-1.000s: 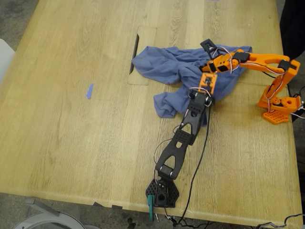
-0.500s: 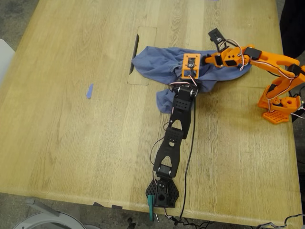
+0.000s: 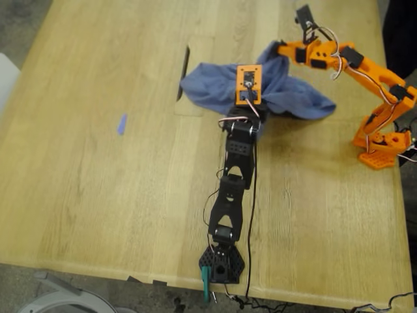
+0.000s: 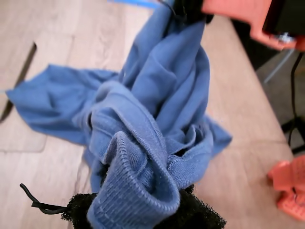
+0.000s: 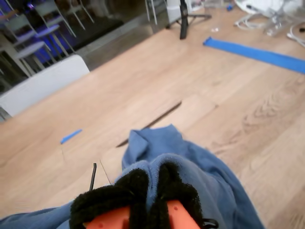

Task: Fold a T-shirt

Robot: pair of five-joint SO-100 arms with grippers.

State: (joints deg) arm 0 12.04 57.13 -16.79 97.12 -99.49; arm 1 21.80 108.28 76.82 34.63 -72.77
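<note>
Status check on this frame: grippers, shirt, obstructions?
First gripper shut on T-shirt, a hem fold. Second gripper shut on T-shirt, lifting another part. Shirt bunched, unfolded. Nothing in the way on table.

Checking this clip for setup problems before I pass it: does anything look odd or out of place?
The T-shirt is not spread flat but bunched into a crumpled heap, pinched by my first gripper and my second gripper and partly lifted. A slot cut in the table lies beside the cloth. Nothing looks damaged.
</note>
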